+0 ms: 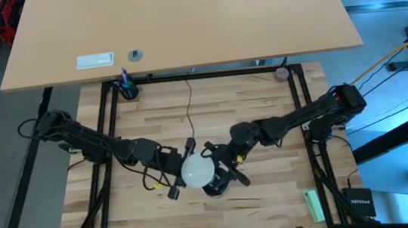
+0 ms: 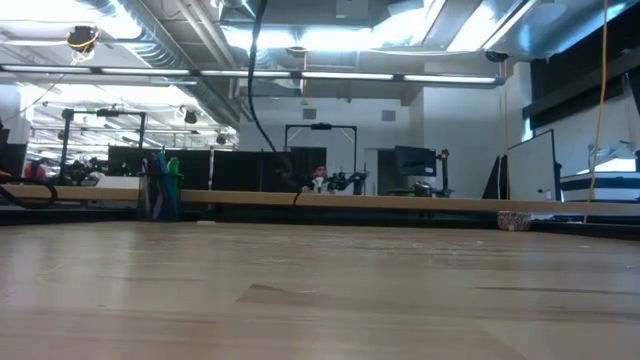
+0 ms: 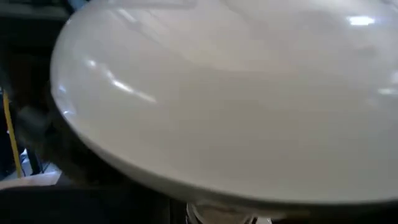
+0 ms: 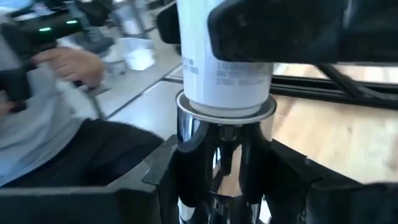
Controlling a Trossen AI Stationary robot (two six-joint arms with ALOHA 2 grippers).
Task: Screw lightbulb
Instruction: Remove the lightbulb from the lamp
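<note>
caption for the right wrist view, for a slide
Right gripper steadies the socket as the lightbulb sits in it.

- The lightbulb (image 1: 196,172), at lower centre of the high view, has a smooth, frosted white dome with a soft sheen; its neck (image 4: 225,74) is matt white plastic with grey print.
- The socket (image 4: 225,158) under it is polished, mirror-bright metal.
- The tabletop (image 1: 257,108) is pale wood in joined strips, smooth and satin.
- The fingers (image 4: 168,171) around the socket are matt black plastic.
- The frame (image 1: 110,116) around the tabletop is black metal.
</note>
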